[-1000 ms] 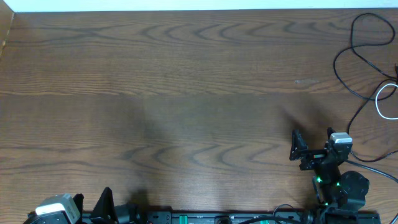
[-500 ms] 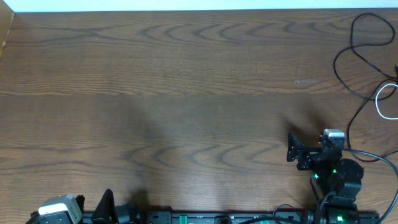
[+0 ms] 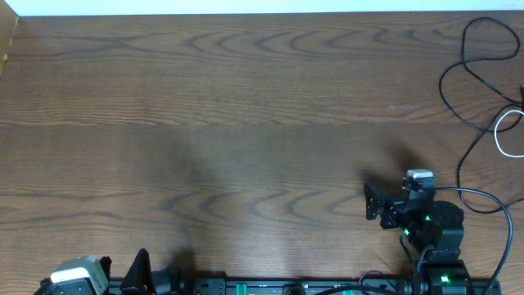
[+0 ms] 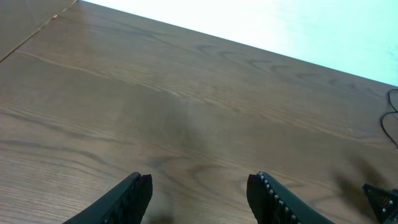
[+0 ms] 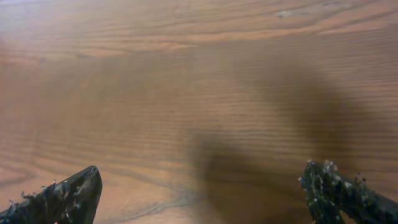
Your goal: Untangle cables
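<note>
The cables lie at the table's far right edge in the overhead view: thin black cords (image 3: pixel 443 88) in loose loops, crossing a white cord (image 3: pixel 498 135). One black cord (image 4: pixel 393 112) also shows at the right edge of the left wrist view. My right gripper (image 3: pixel 391 197) (image 5: pixel 202 183) hovers over bare wood, left of and nearer than the cables, wide open and empty. My left gripper (image 3: pixel 139 270) (image 4: pixel 199 186) sits at the near left edge, jaws apart with nothing between them.
A thicker black lead (image 3: pixel 483 192) runs from the right arm toward the right edge. The tabletop (image 3: pixel 246 123) is brown wood, with a white border along the far side and a raised edge (image 3: pixel 8 41) at the far left.
The right arm has moved left and a little toward the near edge, away from the cables, still open. The left arm and the cables have not moved.
</note>
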`<state>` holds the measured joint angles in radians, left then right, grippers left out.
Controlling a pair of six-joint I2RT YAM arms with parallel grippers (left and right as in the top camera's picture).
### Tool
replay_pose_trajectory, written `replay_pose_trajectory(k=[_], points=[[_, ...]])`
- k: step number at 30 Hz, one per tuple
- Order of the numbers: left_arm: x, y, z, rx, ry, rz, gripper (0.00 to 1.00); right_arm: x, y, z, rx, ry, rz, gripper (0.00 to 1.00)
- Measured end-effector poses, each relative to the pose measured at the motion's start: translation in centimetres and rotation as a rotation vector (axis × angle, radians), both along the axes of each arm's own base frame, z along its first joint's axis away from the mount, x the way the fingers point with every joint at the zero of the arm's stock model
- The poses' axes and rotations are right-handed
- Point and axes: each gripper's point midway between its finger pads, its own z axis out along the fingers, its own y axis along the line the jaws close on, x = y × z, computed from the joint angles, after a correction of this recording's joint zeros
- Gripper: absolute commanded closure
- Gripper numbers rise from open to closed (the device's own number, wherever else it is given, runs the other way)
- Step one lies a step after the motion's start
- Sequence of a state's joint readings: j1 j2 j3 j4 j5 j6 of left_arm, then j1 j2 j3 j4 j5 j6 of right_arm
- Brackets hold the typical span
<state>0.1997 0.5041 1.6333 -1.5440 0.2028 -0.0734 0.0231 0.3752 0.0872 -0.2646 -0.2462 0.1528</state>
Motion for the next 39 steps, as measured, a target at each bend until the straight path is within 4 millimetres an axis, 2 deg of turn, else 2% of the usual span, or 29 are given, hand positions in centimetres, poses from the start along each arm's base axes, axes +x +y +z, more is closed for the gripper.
replay_pose_trajectory(k=[6, 14, 20, 31, 39], points=[[0.0, 0.0, 0.0, 0.000, 0.000, 0.000, 0.45, -0.1, 1.3, 1.0, 0.002, -0.045, 0.055, 0.01], [0.0, 0.0, 0.0, 0.000, 0.000, -0.002, 0.45, 0.1, 1.3, 4.2, 0.010, -0.198, 0.056, 0.01], [0.0, -0.1, 0.0, 0.002, 0.000, -0.023, 0.45, 0.1, 1.3, 5.3, 0.013, -0.250, 0.056, 0.01], [-0.1, -0.2, 0.0, 0.002, 0.000, -0.033, 0.45, 0.1, 0.3, 7.7, 0.010, -0.360, 0.011, 0.01], [0.0, -0.2, 0.0, 0.002, 0.000, -0.033, 0.45, 0.3, -0.8, 7.8, 0.003, -0.362, -0.032, 0.01]])
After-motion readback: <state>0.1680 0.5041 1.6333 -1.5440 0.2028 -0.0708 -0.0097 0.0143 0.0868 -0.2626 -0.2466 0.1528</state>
